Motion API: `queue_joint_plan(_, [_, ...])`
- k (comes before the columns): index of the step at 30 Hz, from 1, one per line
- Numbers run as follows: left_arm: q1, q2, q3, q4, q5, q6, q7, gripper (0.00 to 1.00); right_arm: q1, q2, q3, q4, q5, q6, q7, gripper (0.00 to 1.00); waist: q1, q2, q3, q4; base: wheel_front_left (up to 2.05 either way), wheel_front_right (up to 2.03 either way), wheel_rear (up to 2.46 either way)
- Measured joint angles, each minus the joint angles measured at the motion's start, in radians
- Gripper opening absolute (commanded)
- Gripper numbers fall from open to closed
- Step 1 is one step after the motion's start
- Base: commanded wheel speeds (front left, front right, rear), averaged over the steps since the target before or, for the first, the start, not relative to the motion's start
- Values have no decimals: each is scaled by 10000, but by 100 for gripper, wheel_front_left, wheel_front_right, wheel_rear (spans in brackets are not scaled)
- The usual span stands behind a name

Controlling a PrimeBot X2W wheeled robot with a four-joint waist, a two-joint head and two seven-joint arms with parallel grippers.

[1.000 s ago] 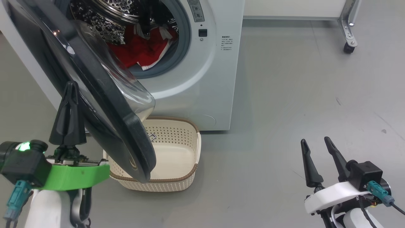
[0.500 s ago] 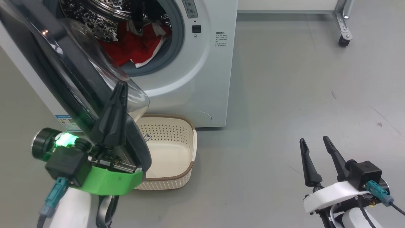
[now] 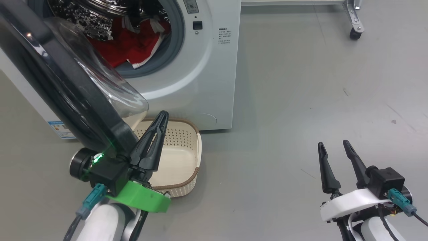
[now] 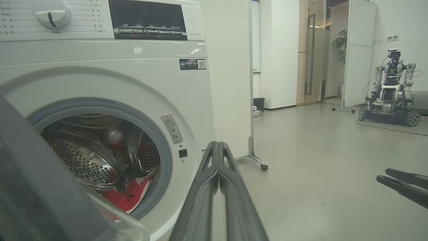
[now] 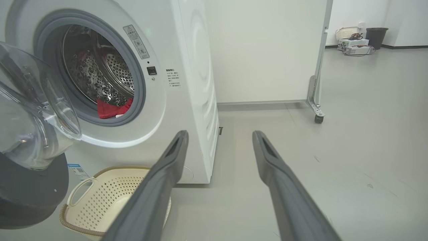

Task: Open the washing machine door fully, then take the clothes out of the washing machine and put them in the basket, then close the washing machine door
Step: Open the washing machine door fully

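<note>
On grey floor [image 3: 301, 100] ahead we see washing machine [image 3: 207, 83], door [image 3: 67, 100] open at left. Red clothes [image 3: 130, 50] inside. Basket [image 3: 187, 160] below door. Our left gripper [image 3: 163, 114] near door rim, fingers pressed together, empty; right gripper [image 3: 332, 143] spread wide, empty.

Door [image 3: 77, 97] open, red clothes [image 3: 127, 50] in washing machine [image 3: 200, 83], basket [image 3: 182, 137] below.

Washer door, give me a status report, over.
Left end effector shut, empty, at lower edge of door; right end effector open, empty. Door part open, clothes in drum. Door overhangs basket, may block the drop.
</note>
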Motion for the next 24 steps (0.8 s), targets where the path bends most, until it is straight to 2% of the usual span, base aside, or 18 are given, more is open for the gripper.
queue_joint_plan(6, [148,0,-169,853,-201,0,290,0,-10,44,-115,-12,-52,0,0,100,0,0,104,-138,0,0,0])
queue_joint_plan(24, [166,8,395,2270,-403,48,510,0,-11,205,-257,4,-196,21,0,100,0,0,251,-382,0,0,0])
